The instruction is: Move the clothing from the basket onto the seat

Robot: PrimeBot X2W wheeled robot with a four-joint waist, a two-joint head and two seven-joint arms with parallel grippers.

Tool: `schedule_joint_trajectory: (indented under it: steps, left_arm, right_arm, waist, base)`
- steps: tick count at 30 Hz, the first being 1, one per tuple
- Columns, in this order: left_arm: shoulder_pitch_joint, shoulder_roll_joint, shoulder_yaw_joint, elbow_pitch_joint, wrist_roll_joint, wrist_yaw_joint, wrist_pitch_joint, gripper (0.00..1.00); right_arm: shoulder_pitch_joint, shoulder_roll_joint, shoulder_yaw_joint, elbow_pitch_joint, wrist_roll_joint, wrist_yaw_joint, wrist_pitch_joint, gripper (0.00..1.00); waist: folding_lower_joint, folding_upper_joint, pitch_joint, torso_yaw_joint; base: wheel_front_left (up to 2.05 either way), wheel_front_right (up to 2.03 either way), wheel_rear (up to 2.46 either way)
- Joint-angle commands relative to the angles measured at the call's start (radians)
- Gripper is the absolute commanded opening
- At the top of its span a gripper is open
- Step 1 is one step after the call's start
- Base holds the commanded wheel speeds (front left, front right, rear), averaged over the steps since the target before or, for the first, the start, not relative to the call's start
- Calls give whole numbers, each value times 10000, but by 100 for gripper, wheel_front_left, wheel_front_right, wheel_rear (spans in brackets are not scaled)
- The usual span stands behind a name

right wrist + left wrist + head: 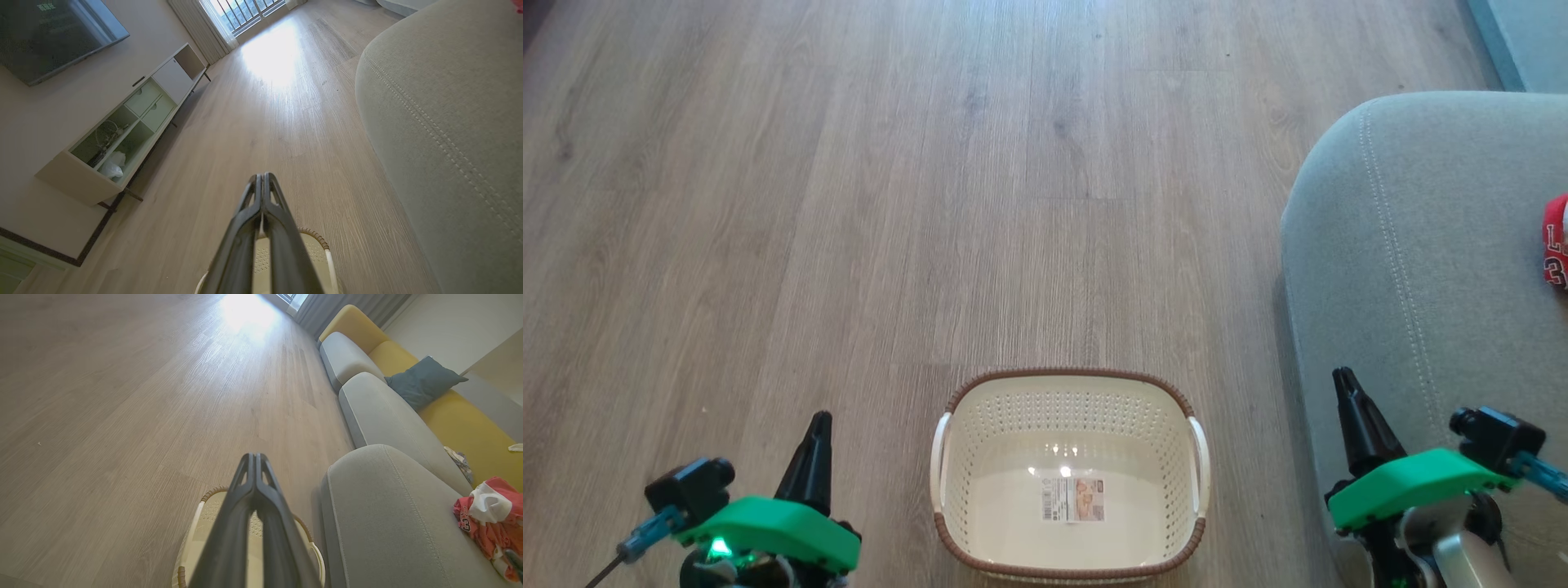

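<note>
On the seat (1405,269), clothing (1556,241) lies heaped; basket (1068,374) empty. Left gripper (820,418), right gripper (1342,374) closed, holding nothing. Risk: careless arm swing could tip basket.

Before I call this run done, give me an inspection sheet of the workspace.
Surface: wood floor, with the basket standing on it.
Job's things: basket empty apart from a label; clothing heaped on the seat.
Clutter: patterned cloth by the sofa back.
Pincers: left pincer shut, empty; right pincer shut, empty; they flank the basket.
Cables: blue leads at both wrist cameras.
Surroundings: dark cushion, TV, cabinet, window.
</note>
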Motion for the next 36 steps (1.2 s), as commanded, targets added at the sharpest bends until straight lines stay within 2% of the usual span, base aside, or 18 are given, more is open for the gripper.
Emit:
schedule_joint_trajectory:
  steps: [1, 36]
  left_arm:
    - [-537, 1, 242, -378, -263, -58, 56, 0]
    - [-759, 0, 848, -419, -4004, -286, 1087, 0]
  right_arm:
    - [-417, -16, -93, -382, 278, -1, 90, 0]
    - [-497, 267, -796, -561, 3887, -1, 1085, 0]
  waist:
    - [0, 0, -4, -12]
    - [0, 0, -83, -330]
  base:
    - [0, 0, 0]
    - [0, 0, 0]
